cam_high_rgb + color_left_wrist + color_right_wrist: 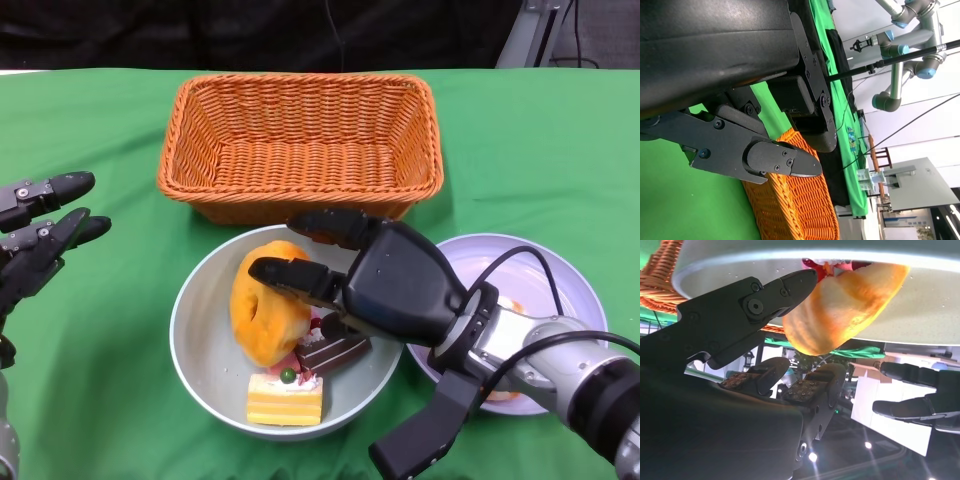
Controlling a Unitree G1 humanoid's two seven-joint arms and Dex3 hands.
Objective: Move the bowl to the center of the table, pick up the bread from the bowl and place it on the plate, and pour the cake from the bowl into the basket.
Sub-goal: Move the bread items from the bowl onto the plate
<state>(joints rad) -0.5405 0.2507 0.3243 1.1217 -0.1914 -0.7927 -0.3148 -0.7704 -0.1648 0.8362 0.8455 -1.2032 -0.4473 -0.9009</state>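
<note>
We see a table covered in bright green cloth, with a dark backdrop behind its far edge and a grey metal stand at the far right corner. In the left wrist view the room opens out to a pale wall, a grey robot arm with blue joints and a dark strip along the cloth's edge. The orange wicker basket sits at the far middle of the table, and the pale grey bowl sits just in front of it, touching the lilac plate to its right. Inside the bowl the golden bread leans upright beside a chocolate cake piece and a yellow layered cake slice. Our right hand reaches over the bowl, fingers spread around the bread's upper edge; it does not grip yet. Our left hand hovers left of the bowl, fingers apart, holding nothing.
</note>
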